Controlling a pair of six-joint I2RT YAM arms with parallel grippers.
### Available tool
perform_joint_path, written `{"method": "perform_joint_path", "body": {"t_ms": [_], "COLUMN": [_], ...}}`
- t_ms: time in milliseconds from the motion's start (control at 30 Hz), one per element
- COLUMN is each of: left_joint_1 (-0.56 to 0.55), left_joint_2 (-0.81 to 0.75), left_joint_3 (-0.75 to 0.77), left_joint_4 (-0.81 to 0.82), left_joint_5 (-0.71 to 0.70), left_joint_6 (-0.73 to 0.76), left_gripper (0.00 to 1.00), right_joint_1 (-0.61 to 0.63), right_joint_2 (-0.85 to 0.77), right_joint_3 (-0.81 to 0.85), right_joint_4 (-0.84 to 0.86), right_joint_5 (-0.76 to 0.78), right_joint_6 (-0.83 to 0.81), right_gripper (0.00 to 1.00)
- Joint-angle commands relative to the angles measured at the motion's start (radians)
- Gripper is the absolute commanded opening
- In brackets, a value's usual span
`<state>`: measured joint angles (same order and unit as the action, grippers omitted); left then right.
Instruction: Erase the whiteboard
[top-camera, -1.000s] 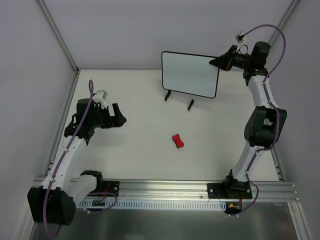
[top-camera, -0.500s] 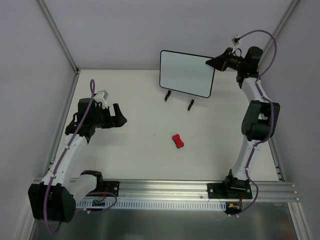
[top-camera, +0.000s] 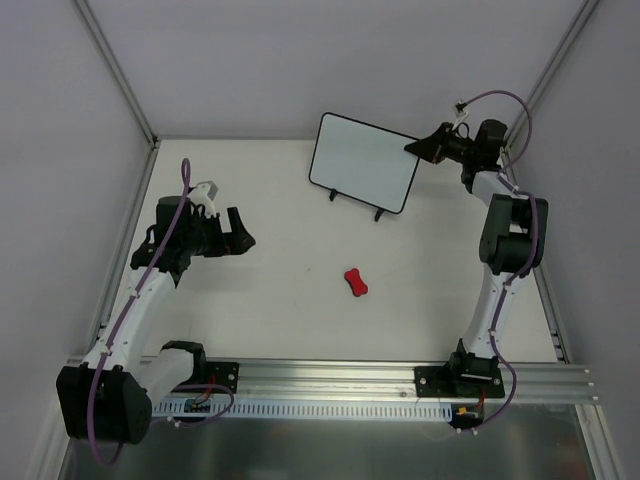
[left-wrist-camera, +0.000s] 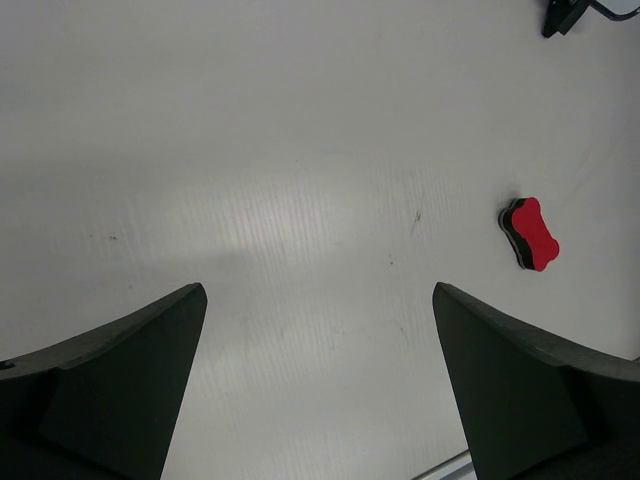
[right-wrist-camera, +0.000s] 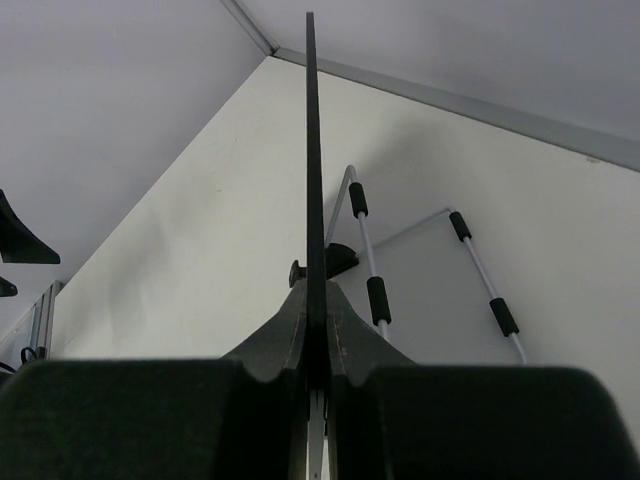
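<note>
While right fingers (top-camera: 426, 146) clamp whiteboard (top-camera: 362, 160) edge, eraser (top-camera: 355, 283) well apart, left fingers (left-wrist-camera: 120, 370) spread

You see a red bone-shaped eraser (top-camera: 355, 283) lying flat on the white table (top-camera: 280, 300), near the middle, set on a diagonal. Red face up, dark layer beneath. Grey walls (top-camera: 300, 60) close the back and sides. A slotted aluminium rail (top-camera: 330, 378) runs along the near edge.

No legible text anywhere, whiteboard (top-camera: 363, 163) surface blank white, red eraser (top-camera: 355, 283) unmarked.
</note>
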<state>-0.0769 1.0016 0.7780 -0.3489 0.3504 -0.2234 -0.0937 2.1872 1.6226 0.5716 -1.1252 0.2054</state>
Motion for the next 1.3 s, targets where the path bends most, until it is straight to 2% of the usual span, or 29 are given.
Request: {"method": "perform_joint_path", "body": {"t_ms": [0, 200, 333, 400, 467, 533, 600, 833, 1167, 1267], "left_joint_1": [0.005, 0.005, 0.005, 0.005, 0.005, 0.005, 0.003, 0.003, 0.005, 0.005], "left_joint_2": [0.009, 0.020, 0.014, 0.009, 0.009, 0.008, 0.008, -0.004, -0.006, -0.011], "left_joint_3": [0.038, 0.040, 0.038, 0.037, 0.033, 0.032, 0.027, 0.021, 0.033, 0.046], "left_joint_4": [0.008, 0.008, 0.007, 0.008, 0.008, 0.010, 0.008, 0.008, 0.008, 0.008], "left_joint_5": [0.029, 0.038, 0.039, 0.044, 0.047, 0.048, 0.051, 0.056, 0.056, 0.039], "left_joint_6": [0.006, 0.002, 0.009, 0.012, 0.010, 0.009, 0.007, 0.006, 0.002, 0.001], "left_gripper": [0.99, 0.99, 0.99, 0.99, 0.99, 0.99, 0.99, 0.99, 0.99, 0.99], "right_joint_1": [-0.003, -0.009, -0.018, -0.020, -0.021, -0.021, -0.024, -0.047, -0.106, -0.147], "right_joint_2": [-0.062, -0.106, -0.106, -0.106, -0.116, -0.130, -0.145, -0.178, -0.296, -0.394], "right_joint_3": [-0.070, -0.194, -0.224, -0.219, -0.224, -0.239, -0.265, -0.314, -0.470, -0.548], "right_joint_4": [0.086, 0.086, 0.091, 0.091, 0.091, 0.091, 0.090, 0.090, 0.086, 0.085], "right_joint_5": [0.005, 0.008, 0.002, -0.008, -0.012, -0.002, 0.004, 0.013, 0.019, 0.050], "right_joint_6": [-0.044, -0.096, -0.093, -0.084, -0.074, -0.078, -0.083, -0.095, -0.107, -0.097], "right_gripper": [0.00, 0.09, 0.09, 0.18, 0.33, 0.36, 0.44, 0.46, 0.91, 0.99]}}
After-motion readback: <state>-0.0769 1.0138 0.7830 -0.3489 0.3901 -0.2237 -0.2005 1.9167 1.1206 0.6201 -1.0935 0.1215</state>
